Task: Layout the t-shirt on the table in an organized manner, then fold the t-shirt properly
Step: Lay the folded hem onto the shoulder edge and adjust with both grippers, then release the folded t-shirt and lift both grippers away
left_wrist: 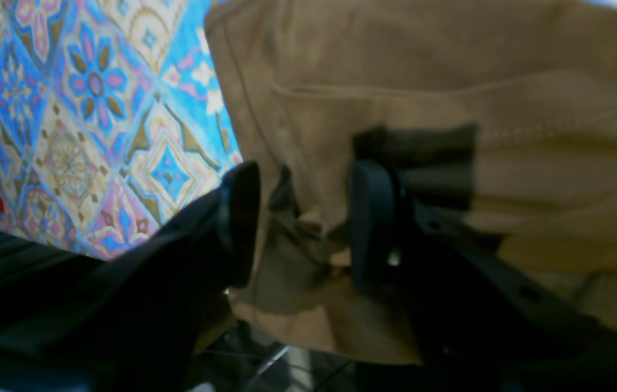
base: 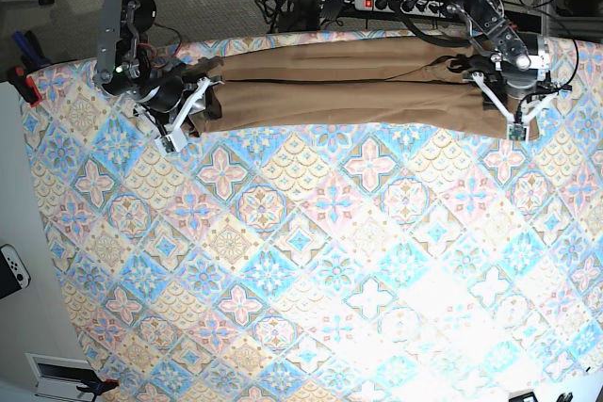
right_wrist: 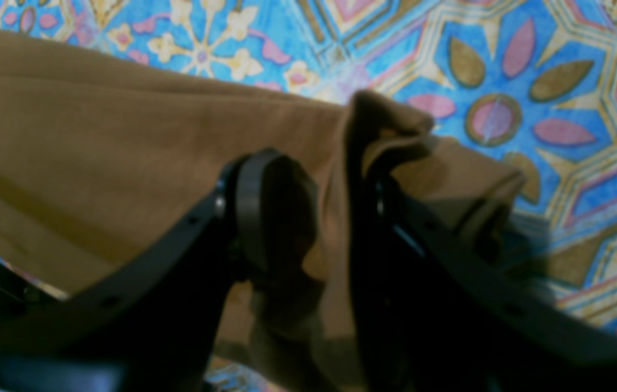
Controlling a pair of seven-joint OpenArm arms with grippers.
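- The t-shirt lies as a long, narrow band along the far edge of the table, stretched between your two claws, so I judge you're mid-fold: the lengthwise fold looks made and the ends are what's left.
- In the base view's left you have the right claw. Its jaws stand apart with a bunched end of the shirt rising between them; the cloth drapes against the jaw on the picture's right, but I can't tell whether it's truly pinched or just let go.
- At that view's right sits the left claw, jaws spread too, with a crumpled corner of shirt in the gap between them and the flat body of the shirt beyond the fingertips.
- Neither grip looks firm, so before you move, settle whether each end is loose.
- Next, I'd say, you need both ends taken cleanly and carried toward the middle, keeping the band flat.
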